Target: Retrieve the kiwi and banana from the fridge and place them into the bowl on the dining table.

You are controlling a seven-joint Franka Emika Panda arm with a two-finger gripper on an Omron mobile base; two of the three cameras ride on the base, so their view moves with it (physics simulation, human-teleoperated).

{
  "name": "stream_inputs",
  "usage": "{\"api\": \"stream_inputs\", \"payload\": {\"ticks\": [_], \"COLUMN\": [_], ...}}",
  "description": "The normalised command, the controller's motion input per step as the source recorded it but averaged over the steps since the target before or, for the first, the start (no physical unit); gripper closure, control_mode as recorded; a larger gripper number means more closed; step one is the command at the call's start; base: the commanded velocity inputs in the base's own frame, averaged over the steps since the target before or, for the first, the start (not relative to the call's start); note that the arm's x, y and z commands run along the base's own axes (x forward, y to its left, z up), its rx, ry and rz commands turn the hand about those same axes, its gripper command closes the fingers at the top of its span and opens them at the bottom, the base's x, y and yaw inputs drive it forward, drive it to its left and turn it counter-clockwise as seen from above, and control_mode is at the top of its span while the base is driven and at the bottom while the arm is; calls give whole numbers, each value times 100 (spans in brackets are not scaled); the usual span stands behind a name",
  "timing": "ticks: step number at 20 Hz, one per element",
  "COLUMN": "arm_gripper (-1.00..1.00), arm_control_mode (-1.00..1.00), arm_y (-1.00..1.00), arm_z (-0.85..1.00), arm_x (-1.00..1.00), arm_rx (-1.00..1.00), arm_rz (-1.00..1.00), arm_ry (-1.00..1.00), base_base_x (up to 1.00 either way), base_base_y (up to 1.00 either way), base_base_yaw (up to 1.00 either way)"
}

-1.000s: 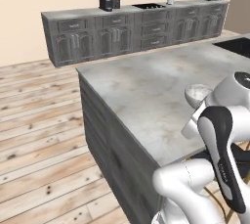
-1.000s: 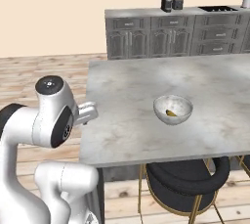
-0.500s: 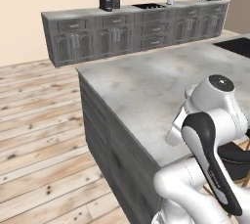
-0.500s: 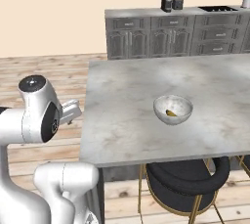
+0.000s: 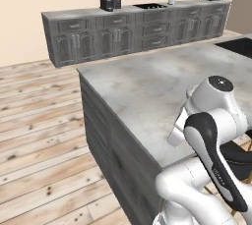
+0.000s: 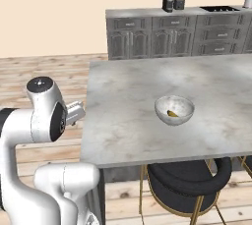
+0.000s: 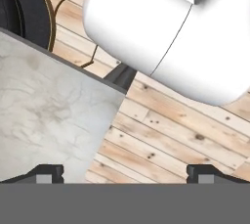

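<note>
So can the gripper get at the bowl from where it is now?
Probably yes. The bowl stands alone on the table, nothing around it. The open gripper points down past the table's corner, so the arm must swing across first.

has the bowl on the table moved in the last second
No. In the right base view the bowl sits at the same spot on the dining table, level with the stool below the near edge, as before.

Bowl [image 6: 174, 109] sits on the marbled dining table surface [image 6: 123, 101], right of centre. Small yellowish item inside [image 6: 172, 114], probably fruit, too small to tell which. Black stool [image 6: 189, 180] tucked under the near edge at 5 o'clock. Wall counter [image 6: 147, 35] at 12, coffee machine [image 6: 168, 1] on top.
</note>
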Motion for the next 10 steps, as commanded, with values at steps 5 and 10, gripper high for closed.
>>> {"api": "stream_inputs", "payload": {"ticks": [5, 10], "arm_gripper": [-100, -100], "arm_control_mode": [100, 100], "arm_y": [-5, 0], "arm_z": [-5, 0], "arm_x": [0, 0], "arm_rx": [0, 0], "arm_rz": [1, 0], "arm_ry": [0, 0], "base_base_x": [0, -35], "base_base_y": [-3, -44], "base_base_yaw": [0, 7]}}
